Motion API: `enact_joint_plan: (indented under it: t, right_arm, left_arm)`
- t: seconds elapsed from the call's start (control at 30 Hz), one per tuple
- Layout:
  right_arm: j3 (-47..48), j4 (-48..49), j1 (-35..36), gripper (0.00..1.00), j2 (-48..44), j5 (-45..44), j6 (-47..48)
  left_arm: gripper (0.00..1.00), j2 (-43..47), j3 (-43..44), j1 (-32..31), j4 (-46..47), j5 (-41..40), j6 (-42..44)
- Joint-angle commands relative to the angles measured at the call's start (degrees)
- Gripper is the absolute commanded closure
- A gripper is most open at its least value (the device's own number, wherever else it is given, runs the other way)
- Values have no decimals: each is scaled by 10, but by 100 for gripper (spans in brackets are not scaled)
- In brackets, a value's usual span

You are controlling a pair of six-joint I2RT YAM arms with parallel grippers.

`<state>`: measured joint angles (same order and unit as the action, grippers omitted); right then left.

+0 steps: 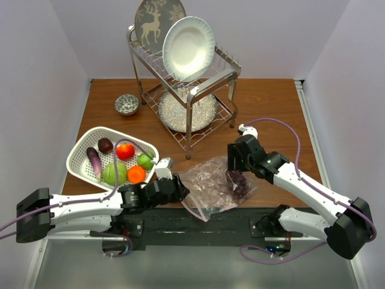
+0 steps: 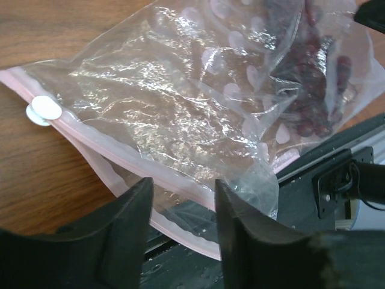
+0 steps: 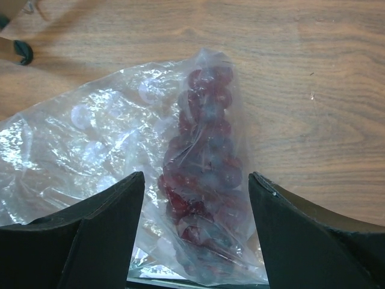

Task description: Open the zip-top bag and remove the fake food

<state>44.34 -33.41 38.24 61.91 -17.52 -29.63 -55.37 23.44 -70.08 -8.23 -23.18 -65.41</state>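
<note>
The left gripper is low at the near left edge of the zip-top bag. Its two dark fingers are parted. The bag's pinkish zip strip runs through the gap between them, and neither finger is visibly pressing on it. A white slider sits on that strip, off to the side of the fingers.

The right gripper hangs over the far right part of the bag with its fingers spread wide. A bunch of dark purple grapes lies between them inside the clear plastic, ungripped.

The bag lies crumpled on the wooden table between the two arms, and its near corner overlaps the black strip at the table edge.

To the left, a white perforated basket holds the rest of the fake food: a green cabbage, an orange fruit, a lime, a red fruit, a long purple piece and a dark round piece.

Farther back are a small patterned bowl and a metal dish rack holding plates.
</note>
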Motion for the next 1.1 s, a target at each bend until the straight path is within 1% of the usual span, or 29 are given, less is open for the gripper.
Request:
enact_joint_plan:
  t: [0.0, 0.03, 0.1, 0.13, 0.2, 0.27, 0.3, 0.37, 0.4, 0.43, 0.47, 0.5, 0.53, 0.6, 0.63, 0.73, 0.83, 1.07]
  right_arm:
    - [-9, 16, 3, 26, 19, -12, -9]
    - [-14, 19, 3, 27, 20, -4, -9]
    - [-16, 26, 3, 27, 20, 1, -12]
    - [-19, 29, 4, 27, 22, 7, -12]
    - [-19, 37, 4, 34, 24, 13, -14]
    - [-16, 41, 4, 46, 30, 20, -16]
    - [-14, 41, 5, 61, 30, 20, -21]
    - [-6, 34, 8, 77, 26, 17, -25]
    - [-1, 28, 9, 91, 22, 14, -27]
    - [10, 22, 10, 96, 17, 7, -29]
    - [16, 9, 10, 99, 4, 1, -30]
    - [22, 2, 12, 100, -2, -1, -30]
    - [39, -6, 12, 100, -7, -3, -30]
    - [56, -26, 13, 100, -22, -1, -28]
    - [72, -39, 14, 100, -27, -1, -27]
    - [103, -67, 17, 100, -33, -8, -26]
    - [130, -86, 22, 100, -29, -15, -23]
    - [179, -133, 57, 100, 14, -73, -27]
  left_arm:
    - [45, 18, -23, -6, 44, 9, -3]
    - [44, 16, -30, -6, 65, 14, -2]
    - [42, -1, -30, -7, 73, 26, -1]
    - [41, -7, -27, -7, 98, 29, 3]
    - [41, -26, -24, -9, 110, 33, 4]
    - [41, -38, -23, -9, 130, 34, 4]
    - [41, -47, -22, -9, 134, 30, 3]
    - [44, -54, -21, -9, 151, 24, 2]
    - [47, -61, -20, -9, 156, 22, 3]
    - [54, -65, -20, -9, 163, 20, 5]
    - [58, -69, -17, -9, 166, 15, 5]
    - [63, -77, -16, -9, 168, 11, 5]
    - [74, -81, -16, -9, 169, 9, 7]
    - [81, -90, -12, -9, 171, -1, 10]
    - [88, -93, -11, -9, 174, -4, 12]
    - [96, -98, -8, -9, 177, -9, 15]
    - [100, -95, -9, -9, 177, -12, 19]
    - [100, -86, -22, -8, 191, -16, 24]
